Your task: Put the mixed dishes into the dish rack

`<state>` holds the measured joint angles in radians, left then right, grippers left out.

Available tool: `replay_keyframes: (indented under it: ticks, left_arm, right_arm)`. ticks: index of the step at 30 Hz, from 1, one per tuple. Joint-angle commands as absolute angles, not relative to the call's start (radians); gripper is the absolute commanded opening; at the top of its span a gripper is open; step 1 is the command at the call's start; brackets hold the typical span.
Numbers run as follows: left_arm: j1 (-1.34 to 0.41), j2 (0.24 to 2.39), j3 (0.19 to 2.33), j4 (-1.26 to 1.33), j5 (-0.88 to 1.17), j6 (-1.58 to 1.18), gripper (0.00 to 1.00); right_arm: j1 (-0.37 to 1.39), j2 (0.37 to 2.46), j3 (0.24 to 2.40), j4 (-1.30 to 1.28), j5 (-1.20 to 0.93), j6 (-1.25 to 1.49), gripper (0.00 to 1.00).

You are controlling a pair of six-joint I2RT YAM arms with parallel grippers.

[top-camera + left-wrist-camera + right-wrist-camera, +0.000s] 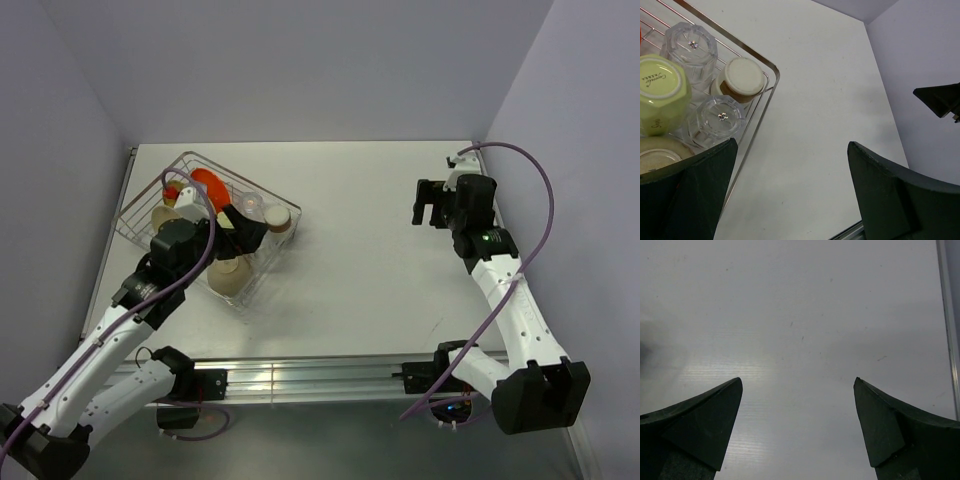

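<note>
1. The left tool [790,150] hangs empty with its jaws wide over the dish rack [771,65], which holds a clear glass [717,117] and the pale yellow mug [657,92].
2. If it dips, a finger could clip the glass or the wire rim and shove the rack.
3. The right tool [797,382], also wide and empty, hovers over the worktop [800,315], well away from the rack.

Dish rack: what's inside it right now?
Upside down in one corner: two clear glasses, a pale yellow mug and a small cup. An orange plate shows further back. The left arm covers the middle of the dish rack, so other dishes there cannot be made out.
</note>
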<state>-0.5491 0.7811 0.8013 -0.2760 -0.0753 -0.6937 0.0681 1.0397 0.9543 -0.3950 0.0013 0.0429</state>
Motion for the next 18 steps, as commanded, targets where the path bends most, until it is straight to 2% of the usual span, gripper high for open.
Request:
replay_keyframes:
  ticks: [1,18]
  left_arm:
    - [-0.548,0.798,0.825,-0.198,-0.046,-0.655,0.99]
    - [-0.548,0.72,0.721,-0.15,-0.055,-0.664,0.99]
  right_arm:
    - [0.058,0.999,0.946,-0.327,0.077,0.025,1.0]
    - [0.06,1.029,0.956,-0.318,0.144,0.026,1.0]
